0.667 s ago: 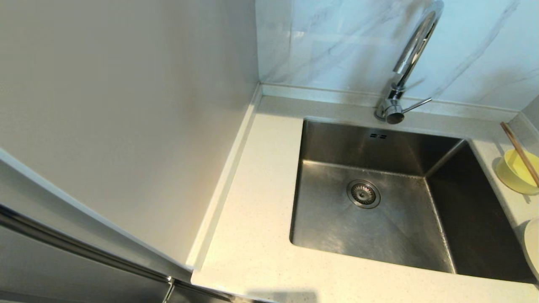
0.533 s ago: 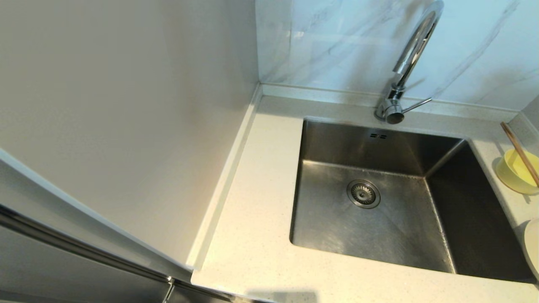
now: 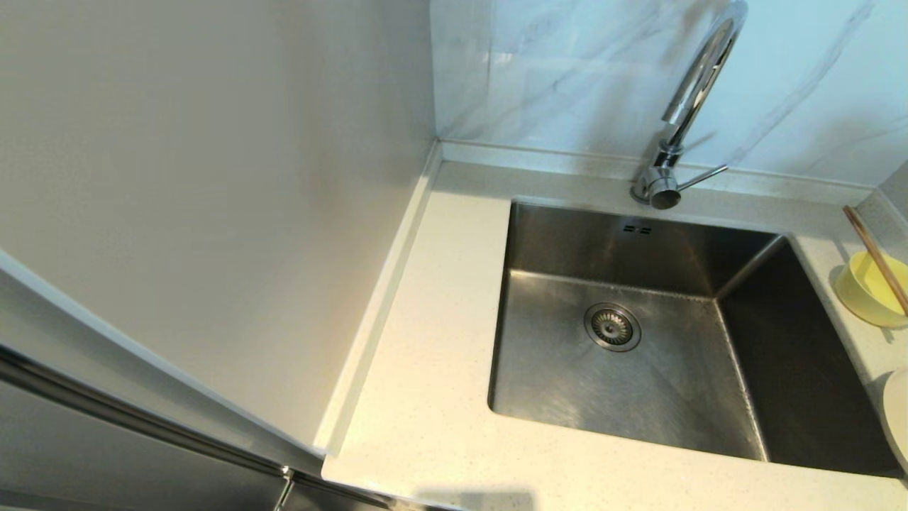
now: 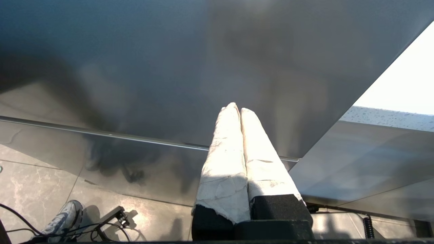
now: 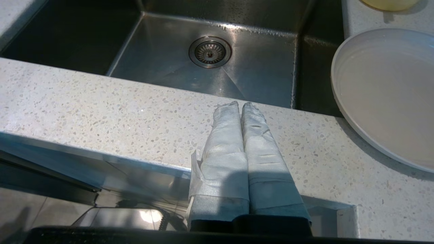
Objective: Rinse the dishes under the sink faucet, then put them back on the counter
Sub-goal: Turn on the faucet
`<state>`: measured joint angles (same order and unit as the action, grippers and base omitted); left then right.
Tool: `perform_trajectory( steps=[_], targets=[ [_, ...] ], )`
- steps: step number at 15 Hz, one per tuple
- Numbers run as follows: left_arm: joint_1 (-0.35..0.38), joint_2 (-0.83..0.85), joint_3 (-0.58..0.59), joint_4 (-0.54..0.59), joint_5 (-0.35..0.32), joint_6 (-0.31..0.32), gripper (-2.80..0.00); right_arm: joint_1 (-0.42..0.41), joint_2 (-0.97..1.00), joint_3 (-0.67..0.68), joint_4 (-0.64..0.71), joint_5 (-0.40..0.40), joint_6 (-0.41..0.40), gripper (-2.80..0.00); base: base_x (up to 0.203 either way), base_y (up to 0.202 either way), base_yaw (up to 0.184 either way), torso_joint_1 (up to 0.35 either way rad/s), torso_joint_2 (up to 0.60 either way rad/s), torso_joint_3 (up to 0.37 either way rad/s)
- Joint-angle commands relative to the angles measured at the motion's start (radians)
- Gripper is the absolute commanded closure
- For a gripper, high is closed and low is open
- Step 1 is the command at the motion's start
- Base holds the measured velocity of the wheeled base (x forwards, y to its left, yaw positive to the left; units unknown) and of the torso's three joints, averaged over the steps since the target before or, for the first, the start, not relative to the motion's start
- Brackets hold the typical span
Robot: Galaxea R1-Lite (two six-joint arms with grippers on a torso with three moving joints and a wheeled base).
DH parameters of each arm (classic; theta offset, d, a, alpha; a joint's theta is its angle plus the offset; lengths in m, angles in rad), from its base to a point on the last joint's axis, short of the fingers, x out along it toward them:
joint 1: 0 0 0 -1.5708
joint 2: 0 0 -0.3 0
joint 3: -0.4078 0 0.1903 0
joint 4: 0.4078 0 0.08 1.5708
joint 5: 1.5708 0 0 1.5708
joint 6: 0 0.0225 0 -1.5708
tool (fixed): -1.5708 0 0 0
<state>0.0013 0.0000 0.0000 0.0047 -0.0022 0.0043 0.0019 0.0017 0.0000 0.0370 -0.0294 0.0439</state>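
The steel sink (image 3: 681, 397) with its round drain (image 3: 612, 326) sits in the speckled counter (image 3: 425, 341). The chrome faucet (image 3: 699, 78) rises behind it, lever (image 3: 701, 176) pointing right. On the counter right of the sink stand a pale-yellow bowl (image 3: 869, 289) with brown chopsticks (image 3: 876, 257) across it, and a cream plate (image 3: 897, 419) (image 5: 386, 91) at the edge of view. My right gripper (image 5: 241, 104) is shut and empty, low in front of the counter's front edge. My left gripper (image 4: 237, 107) is shut and empty, down beside a grey cabinet front. Neither arm shows in the head view.
A plain tall panel (image 3: 213, 177) walls off the counter's left side. Grey-veined marble tiles (image 3: 567, 71) back the sink. Below the left gripper are floor tiles, cables (image 4: 108, 223) and a shoe (image 4: 66, 217).
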Motion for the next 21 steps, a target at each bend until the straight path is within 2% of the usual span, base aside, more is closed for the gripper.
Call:
perform_trajectory(
  steps=[1, 5, 6, 8, 11, 13, 18, 21],
  targets=[
    [0.000, 0.000, 0.000, 0.000, 0.001, 0.000, 0.00, 0.000, 0.000, 0.003, 0.000, -0.006, 0.011, 0.00, 0.000, 0.000, 0.000, 0.000, 0.00, 0.000],
    [0.000, 0.000, 0.000, 0.000, 0.001, -0.001, 0.00, 0.000, 0.000, -0.003, 0.001, -0.011, 0.019, 0.00, 0.000, 0.000, 0.000, 0.000, 0.00, 0.000],
    [0.000, 0.000, 0.000, 0.000, -0.001, -0.001, 0.00, 0.000, 0.003, -0.039, 0.009, -0.014, 0.019, 0.00, 0.000, 0.000, 0.000, 0.000, 0.00, 0.000],
    [0.000, 0.000, 0.000, 0.000, 0.001, -0.001, 0.00, 0.001, 0.070, -0.166, 0.046, -0.020, 0.039, 0.00, 0.000, 0.000, 0.000, 0.000, 0.00, 0.000],
    [0.000, 0.000, 0.000, 0.000, 0.001, -0.001, 0.00, 0.001, 0.280, -0.384, 0.063, -0.019, 0.152, 0.00, 0.000, 0.000, 0.000, 0.000, 0.00, 0.000],
    [0.000, 0.000, 0.000, 0.000, 0.001, -0.001, 0.00, 0.001, 0.426, -0.479, 0.064, -0.017, 0.205, 0.00, 0.000, 0.000, 0.000, 0.000, 0.00, 0.000],
    [0.000, 0.000, 0.000, 0.000, 0.001, -0.001, 0.00, 0.000, 0.858, -0.790, -0.007, -0.033, 0.262, 0.00, 0.000, 0.000, 0.000, 0.000, 0.00, 0.000],
    [0.000, 0.000, 0.000, 0.000, 0.001, -0.001, 0.00, 0.000, 1.102, -1.054, -0.053, -0.072, 0.258, 0.00, 0.000, 0.000, 0.000, 0.000, 0.00, 0.000]
  ],
)
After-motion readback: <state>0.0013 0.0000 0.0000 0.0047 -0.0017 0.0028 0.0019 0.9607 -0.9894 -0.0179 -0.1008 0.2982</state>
